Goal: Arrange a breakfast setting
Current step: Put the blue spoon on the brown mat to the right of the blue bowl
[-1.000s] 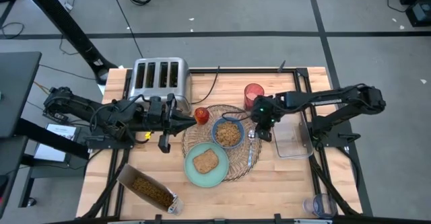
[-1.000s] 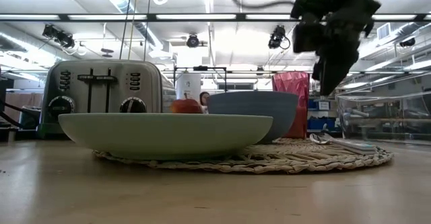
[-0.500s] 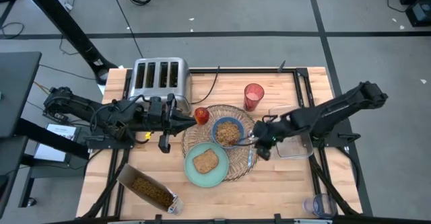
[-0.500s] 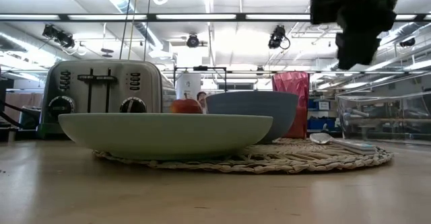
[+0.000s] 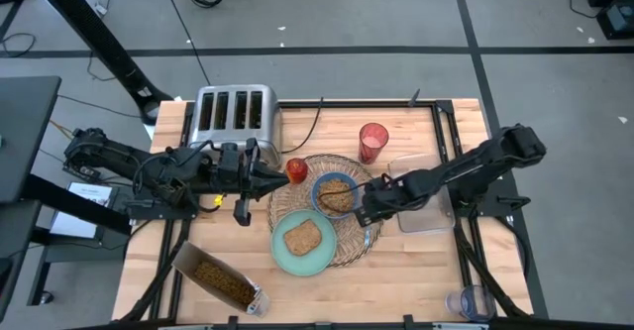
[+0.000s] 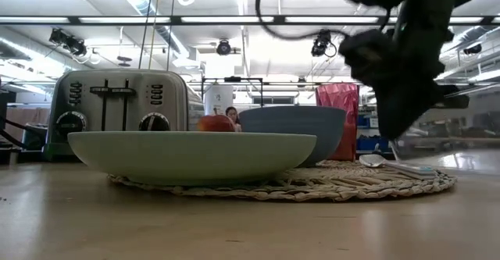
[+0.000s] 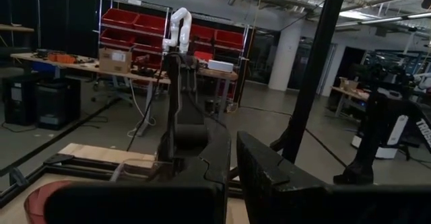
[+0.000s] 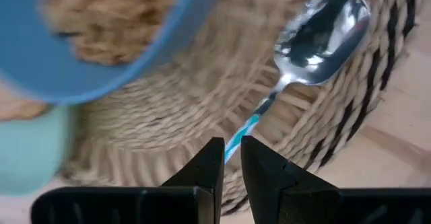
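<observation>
Wooden desk boards are carrying the whole breakfast setting under bright workshop lighting. At its centre the wicker placemat is lying flat, holding the blue bowl of cereal, the pale green plate with the toast slice on it, and the spoon resting along the mat's right edge with its bowl facing up. The small red fruit is sitting at the mat's far-left rim, and the translucent red cup is standing just beyond the mat on the bare wood.

The right gripper is hanging low over the spoon's blue-striped handle, its fingers drawn narrow with only a slim gap and nothing between them. The left gripper is waiting level just beside the fruit, fingers pressed together and empty.

Farther out, the toaster is standing at the back left, the clear tray is lying to the right of the mat, and a cereal box is lying at the front left.
</observation>
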`<state>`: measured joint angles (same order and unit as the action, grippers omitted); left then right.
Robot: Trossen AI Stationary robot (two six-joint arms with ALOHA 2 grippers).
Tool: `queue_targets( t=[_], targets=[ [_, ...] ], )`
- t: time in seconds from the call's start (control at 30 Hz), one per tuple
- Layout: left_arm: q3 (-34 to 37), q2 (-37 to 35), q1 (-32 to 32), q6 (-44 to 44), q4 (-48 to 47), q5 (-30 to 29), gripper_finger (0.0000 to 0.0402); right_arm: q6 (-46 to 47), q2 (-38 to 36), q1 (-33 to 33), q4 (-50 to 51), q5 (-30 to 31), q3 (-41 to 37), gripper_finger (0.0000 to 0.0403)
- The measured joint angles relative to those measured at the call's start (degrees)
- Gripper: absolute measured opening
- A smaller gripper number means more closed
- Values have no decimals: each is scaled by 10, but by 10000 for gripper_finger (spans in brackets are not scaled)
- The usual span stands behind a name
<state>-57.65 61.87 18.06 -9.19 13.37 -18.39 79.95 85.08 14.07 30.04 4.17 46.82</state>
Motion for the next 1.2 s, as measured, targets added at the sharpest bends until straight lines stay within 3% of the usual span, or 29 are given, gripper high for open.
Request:
queue_targets(
  t=[0.23,0.5,0.6,0.73,0.87,1.03,1.2],
  targets=[
    [0,0,0,9,0,0,34,-9,28,1,25,-12,32,60],
    [0,0,2,9,0,0,34,-12,15,27,197,48,124,60],
    [0,0,2,9,0,0,34,-28,19,31,150,18,132,60],
    [0,0,2,9,1,0,34,20,29,30,82,-20,132,60],
    [0,0,2,10,0,0,34,58,41,36,129,-23,142,60],
    [0,0,1,13,0,0,34,91,84,71,221,24,214,60],
    [0,0,1,12,1,0,34,87,157,61,229,31,249,73]
  ],
)
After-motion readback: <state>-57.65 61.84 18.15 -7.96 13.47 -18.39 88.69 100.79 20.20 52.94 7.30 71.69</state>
